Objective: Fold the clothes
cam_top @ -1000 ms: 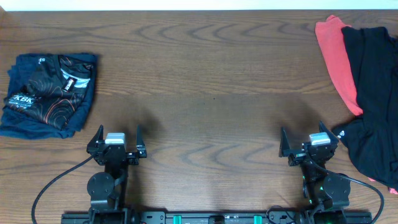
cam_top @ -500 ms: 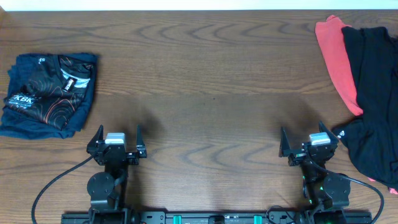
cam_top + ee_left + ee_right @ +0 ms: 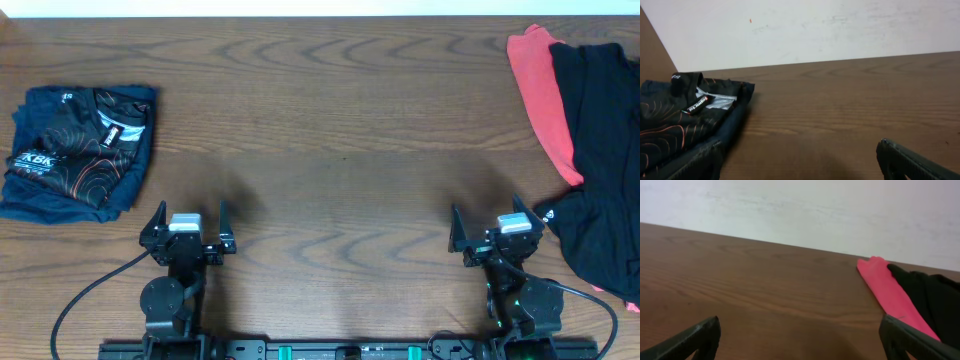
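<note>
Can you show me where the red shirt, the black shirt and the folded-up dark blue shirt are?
coral-red fabric shirt (image 3: 538, 90): overhead view, middle of its visible strip.
plain black fabric shirt (image 3: 600, 120): overhead view, its upper part.
folded dark blue printed shirt (image 3: 70, 165): overhead view, its swirly front.

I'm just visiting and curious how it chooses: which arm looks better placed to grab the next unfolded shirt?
Probably the right. The right gripper, open, sits beside the crumpled black shirt lying over the coral-red shirt. The left gripper, also open, is near only the already folded dark shirt.
</note>
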Robot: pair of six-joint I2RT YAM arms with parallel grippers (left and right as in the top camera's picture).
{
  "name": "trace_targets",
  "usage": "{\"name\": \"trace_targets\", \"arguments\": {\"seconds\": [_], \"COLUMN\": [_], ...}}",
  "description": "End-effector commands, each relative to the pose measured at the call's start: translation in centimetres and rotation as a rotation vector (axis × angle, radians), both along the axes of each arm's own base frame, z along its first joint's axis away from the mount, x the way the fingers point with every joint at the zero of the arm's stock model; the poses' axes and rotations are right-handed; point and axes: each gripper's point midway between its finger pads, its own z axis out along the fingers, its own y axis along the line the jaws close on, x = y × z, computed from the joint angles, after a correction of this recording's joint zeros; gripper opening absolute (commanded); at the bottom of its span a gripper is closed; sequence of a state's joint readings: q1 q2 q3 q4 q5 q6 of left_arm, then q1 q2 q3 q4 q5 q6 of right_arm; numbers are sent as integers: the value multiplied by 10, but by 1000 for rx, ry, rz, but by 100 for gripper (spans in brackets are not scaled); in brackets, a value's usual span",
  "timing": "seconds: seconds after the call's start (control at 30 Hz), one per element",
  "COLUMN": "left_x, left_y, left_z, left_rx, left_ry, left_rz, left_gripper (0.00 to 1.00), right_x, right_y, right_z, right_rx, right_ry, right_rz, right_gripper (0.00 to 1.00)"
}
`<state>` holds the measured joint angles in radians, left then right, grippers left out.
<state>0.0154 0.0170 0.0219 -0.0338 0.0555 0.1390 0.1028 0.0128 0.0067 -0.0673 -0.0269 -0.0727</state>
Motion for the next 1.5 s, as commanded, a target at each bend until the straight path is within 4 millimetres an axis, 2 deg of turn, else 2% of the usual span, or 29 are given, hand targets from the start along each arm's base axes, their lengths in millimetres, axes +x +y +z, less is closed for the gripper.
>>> {"name": "trace_targets", "arguments": {"seconds": [0.0,0.13,0.3,0.43,0.57,0.63,0.77,0.87,0.97,1.07,1.17,1.23,1.37,1.43,1.47], "left_x": [-1,-1,-2,-5,-6,-7,-6,-5,-2,6,9,10,11,11,12], "left_y": [1,1,-2,-4,-3,-3,-3,-3,-3,-3,-3,-3,-3,-3,-3], "left_z": [-17,-18,-20,-11,12,21,25,27,27,19,5,-2,-11,-13,-13], "left_rx": [7,-4,-94,-154,-185,-208,-211,-209,-207,-207,-205,-204,-207,-206,-206], "left_ry": [52,56,84,137,196,268,460,611,715,779,839,868,906,914,914], "left_rz": [5,7,5,10,22,36,57,73,83,90,96,100,105,106,106], "left_gripper": [98,98,98,98,98,98,98,98,98,98,98,98,98,98,98], "right_x": [0,0,-2,-4,-3,-2,8,22,45,54,41,32,16,16,15], "right_y": [-2,-1,-6,-25,-47,-59,-77,-86,-82,-106,-143,-159,-179,-185,-187], "right_z": [-2,-2,6,13,19,19,11,0,-11,-33,-63,-85,-124,-138,-143], "right_rx": [98,177,175,152,105,82,32,39,79,85,122,147,198,211,212], "right_ry": [18,30,50,125,250,343,560,727,822,880,948,1009,1119,1143,1153], "right_rz": [-13,-12,-46,-157,-298,-375,-467,-490,-446,-585,-844,-946,-1055,-1071,-1079], "right_gripper": [99,99,99,99,99,99,99,99,99,99,99,99,87,77,68]}}
